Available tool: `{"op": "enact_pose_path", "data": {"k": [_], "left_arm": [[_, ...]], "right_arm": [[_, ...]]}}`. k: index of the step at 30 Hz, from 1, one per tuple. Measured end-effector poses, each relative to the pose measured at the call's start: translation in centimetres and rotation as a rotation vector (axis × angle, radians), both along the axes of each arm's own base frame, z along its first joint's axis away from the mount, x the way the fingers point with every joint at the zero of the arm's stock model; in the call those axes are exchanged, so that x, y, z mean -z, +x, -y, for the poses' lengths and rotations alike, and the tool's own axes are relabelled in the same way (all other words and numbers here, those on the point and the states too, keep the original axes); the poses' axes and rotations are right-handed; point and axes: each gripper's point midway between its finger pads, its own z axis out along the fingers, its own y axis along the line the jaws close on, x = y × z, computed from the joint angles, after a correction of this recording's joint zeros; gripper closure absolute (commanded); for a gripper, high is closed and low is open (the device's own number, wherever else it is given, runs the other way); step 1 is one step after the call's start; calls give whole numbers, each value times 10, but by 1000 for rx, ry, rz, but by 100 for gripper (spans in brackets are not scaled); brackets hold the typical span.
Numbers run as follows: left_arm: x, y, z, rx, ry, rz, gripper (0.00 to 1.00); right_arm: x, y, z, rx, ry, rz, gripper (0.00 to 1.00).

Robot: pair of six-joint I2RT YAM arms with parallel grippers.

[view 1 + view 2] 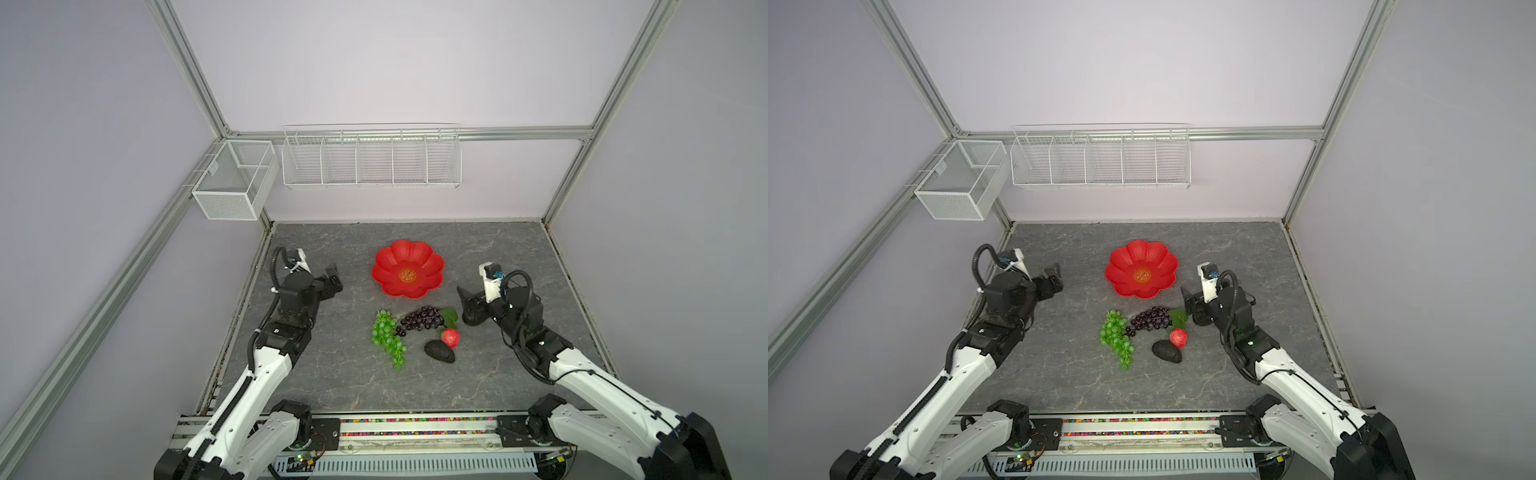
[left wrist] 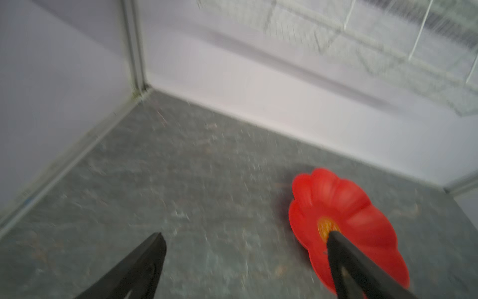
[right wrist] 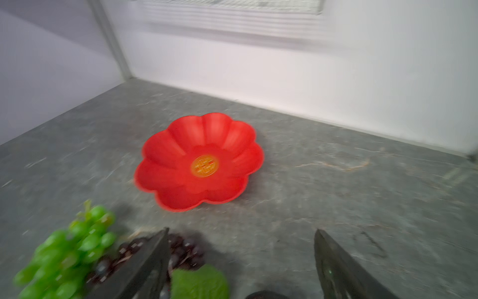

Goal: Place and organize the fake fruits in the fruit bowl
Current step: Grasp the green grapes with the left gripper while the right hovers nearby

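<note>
The red flower-shaped fruit bowl (image 1: pixel 390 257) (image 1: pixel 1125 257) (image 3: pixel 181 145) (image 2: pixel 336 191) sits empty at mid-table. In front of it lie a green grape bunch (image 1: pixel 388 336) (image 3: pixel 67 253), a dark purple grape bunch (image 1: pixel 419 319) with a green leaf (image 3: pixel 199 283), a small red fruit (image 1: pixel 451 337) and an avocado (image 1: pixel 439 351). The same dark avocado (image 3: pixel 266 295) shows low between the fingers of my right gripper (image 3: pixel 241 230) (image 1: pixel 471 305), which is open just right of the purple grapes. My left gripper (image 2: pixel 244 233) (image 1: pixel 332 278) hangs open and empty left of the bowl.
Two white wire baskets hang on the walls: a boxy one (image 1: pixel 232 183) at the back left and a long divided one (image 1: pixel 370 158) on the back wall. Metal frame posts stand at the table's corners. A rail with the arm bases runs along the front edge.
</note>
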Motion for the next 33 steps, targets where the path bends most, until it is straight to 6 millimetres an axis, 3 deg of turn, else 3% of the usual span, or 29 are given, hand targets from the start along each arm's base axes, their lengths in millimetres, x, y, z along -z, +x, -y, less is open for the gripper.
{"op": "enact_pose_path", "data": {"k": [2,6,10,17,26,33], "left_arm": [[36,-25,31,100,13,-158,10],[63,-64,66,210,-17,-314,15],[78,-84,92,271,-46,-397,20],[136,-92,111,303,-2,-595,26],[146,-87,138,374,-50,-599,28],[180,-81,143,357,-3,-681,37]], "right_arm": [[24,-19,-10,-81,2,-33,12],[66,-43,-15,-172,-13,-120,12],[57,-53,-35,-288,13,-106,12],[51,-74,-69,-468,21,-105,12],[51,-77,-73,-493,14,-103,12],[53,-76,-74,-494,8,-107,12]]}}
